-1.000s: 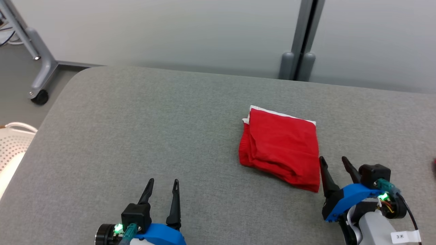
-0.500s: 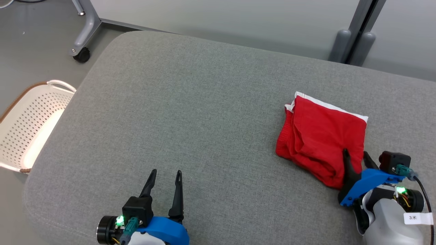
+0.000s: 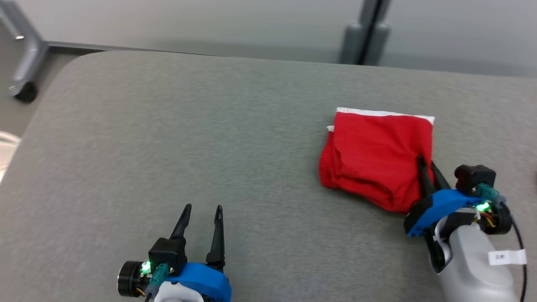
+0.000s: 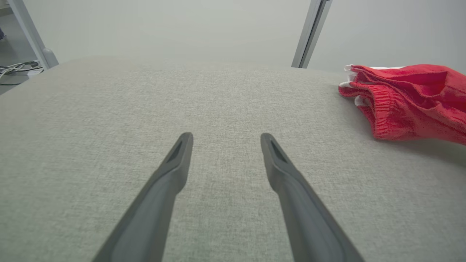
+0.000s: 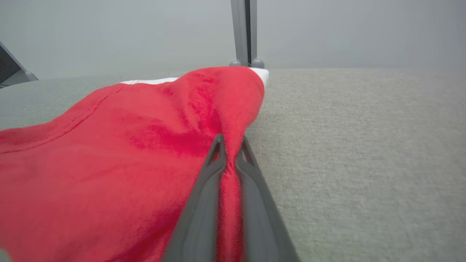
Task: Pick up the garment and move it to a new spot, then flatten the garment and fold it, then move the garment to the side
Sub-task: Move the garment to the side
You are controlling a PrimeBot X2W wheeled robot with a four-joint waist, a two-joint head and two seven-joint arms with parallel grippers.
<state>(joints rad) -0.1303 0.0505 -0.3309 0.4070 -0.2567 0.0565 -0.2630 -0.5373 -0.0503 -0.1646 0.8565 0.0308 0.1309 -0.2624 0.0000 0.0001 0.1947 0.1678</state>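
Three views over one gray desk [image 3: 168,126].
The head camera looks down from above; both wrist cameras sit low, facing along their fingers [image 4: 171,182] toward the far wall [image 4: 182,29]. All share the red garment [image 3: 377,159], nearest in the right wrist view.

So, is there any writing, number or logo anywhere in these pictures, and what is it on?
White tag on the right arm's pale forearm: a short dark mark, too blurred to read.
Red garment: no print or label that can be read.
No other text can be made out.
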